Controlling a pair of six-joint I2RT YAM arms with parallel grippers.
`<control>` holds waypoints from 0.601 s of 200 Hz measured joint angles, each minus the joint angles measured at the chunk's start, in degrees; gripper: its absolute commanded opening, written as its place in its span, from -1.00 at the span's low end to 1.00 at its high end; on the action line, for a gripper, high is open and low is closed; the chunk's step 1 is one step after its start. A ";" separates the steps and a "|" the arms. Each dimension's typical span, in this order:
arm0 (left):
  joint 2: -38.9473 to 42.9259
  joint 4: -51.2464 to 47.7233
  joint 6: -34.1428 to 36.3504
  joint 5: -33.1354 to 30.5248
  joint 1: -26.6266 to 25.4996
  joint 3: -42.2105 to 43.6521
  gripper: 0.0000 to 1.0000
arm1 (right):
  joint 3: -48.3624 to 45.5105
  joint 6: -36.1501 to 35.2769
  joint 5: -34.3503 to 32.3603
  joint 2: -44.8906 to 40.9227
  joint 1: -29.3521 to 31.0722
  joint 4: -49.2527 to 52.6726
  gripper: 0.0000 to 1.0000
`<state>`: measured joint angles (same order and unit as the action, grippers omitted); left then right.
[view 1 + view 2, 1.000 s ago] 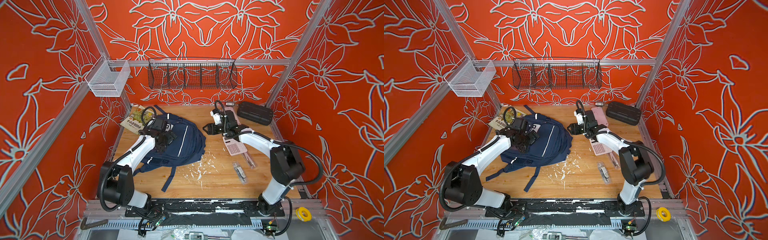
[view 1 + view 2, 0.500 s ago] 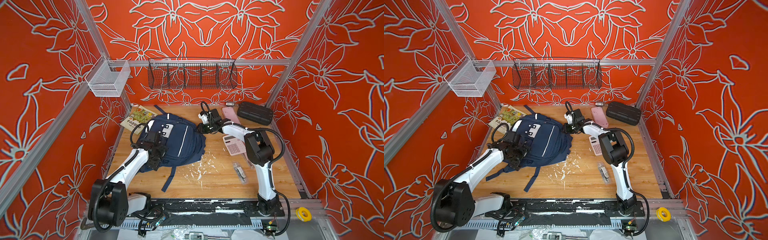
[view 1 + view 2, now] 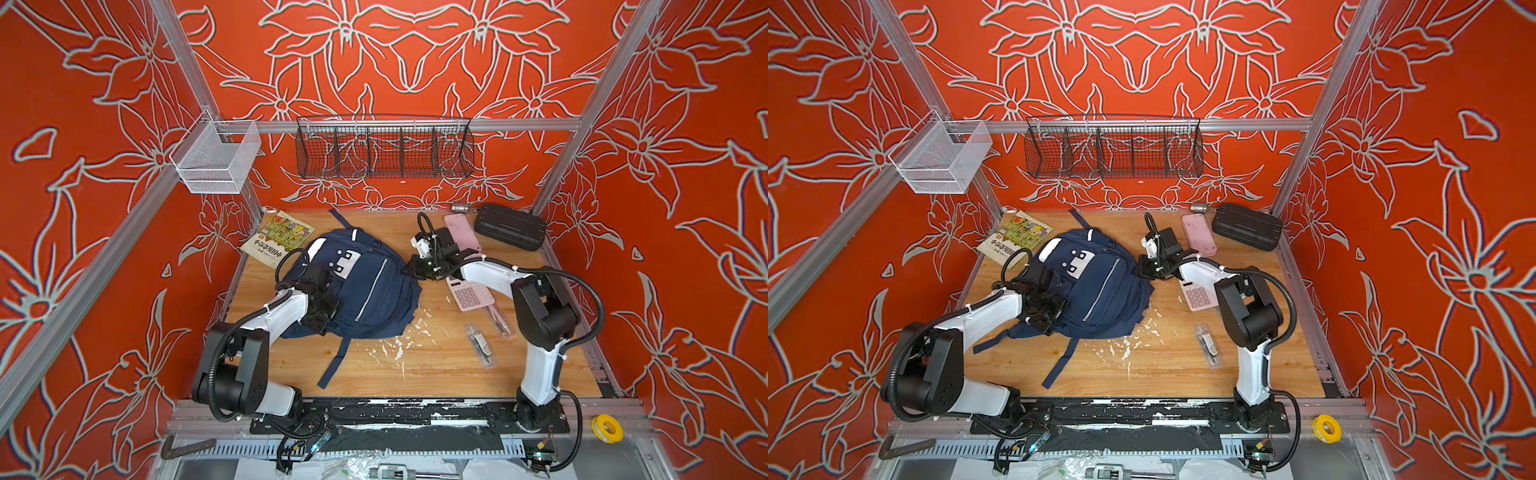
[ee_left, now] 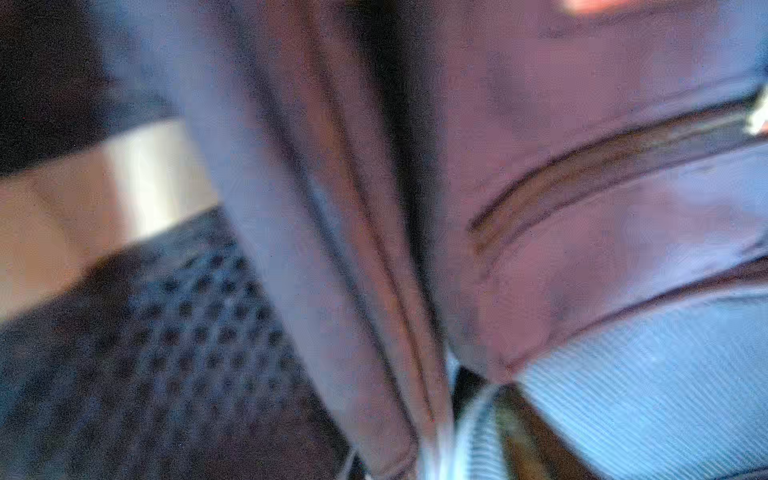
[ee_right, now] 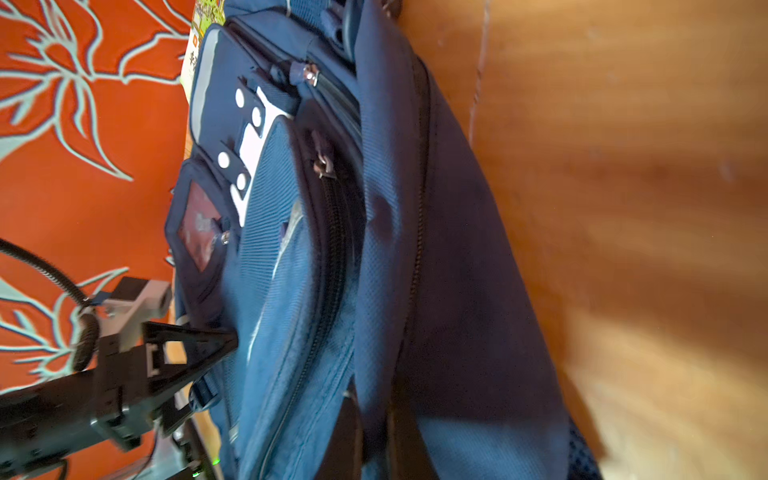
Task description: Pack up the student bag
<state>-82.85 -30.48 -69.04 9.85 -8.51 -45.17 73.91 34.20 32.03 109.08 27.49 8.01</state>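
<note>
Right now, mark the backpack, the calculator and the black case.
navy backpack [image 3: 386, 307], in a top view, front pocket.
pink calculator [image 3: 473, 297], in a top view, keypad.
black ribbed case [image 3: 509, 226], in a top view, lid.

one student bag [image 3: 374, 291], one book [image 3: 282, 239], one calculator [image 3: 473, 297], one black case [image 3: 509, 226], one pink case [image 3: 459, 230]

Navy bag [image 3: 374, 291] w/ white patches, thin silver stripes, dark zips. Walls [image 3: 415, 62] orange-red w/ pale grey-white flower outlines. Table [image 3: 436, 370] tan wood grain, white flecks mid. Case [image 3: 509, 226] black, ribbed. Pouch [image 3: 459, 230] pale pink; calculator [image 3: 473, 296] pink w/ pale keys. Book [image 3: 282, 235] yellow-green, busy print, orange corner patch. Wire basket [image 3: 384, 147] black; mesh basket [image 3: 216, 164] white. Tape roll [image 3: 607, 429] yellow. Arms [image 3: 282, 311] white & black.
</note>
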 measured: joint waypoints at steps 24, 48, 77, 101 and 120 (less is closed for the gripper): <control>0.11 1.31 1.51 0.96 -0.20 -0.48 -0.70 | -1.40 0.76 -0.17 -2.99 -0.02 0.74 -1.00; -0.31 -0.92 4.39 1.27 -0.52 -4.00 -0.89 | -2.91 0.83 -1.53 -7.85 0.02 2.25 -1.00; -5.42 -7.67 11.50 1.01 -0.68 -16.06 -0.91 | -7.52 3.10 -5.75 -15.43 0.26 1.64 -1.00; -13.11 -11.72 18.38 0.96 -0.31 -26.73 -0.85 | -11.85 6.95 -11.17 -18.60 2.34 -0.42 -1.00; -18.73 -14.36 23.10 -0.22 0.33 -32.76 -0.31 | -14.97 10.64 -15.30 -18.60 5.03 -3.04 -1.00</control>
<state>-101.58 -44.84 -45.93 9.63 -8.19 -77.93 58.94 44.84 16.73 90.48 32.51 4.97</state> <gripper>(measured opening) 0.164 0.087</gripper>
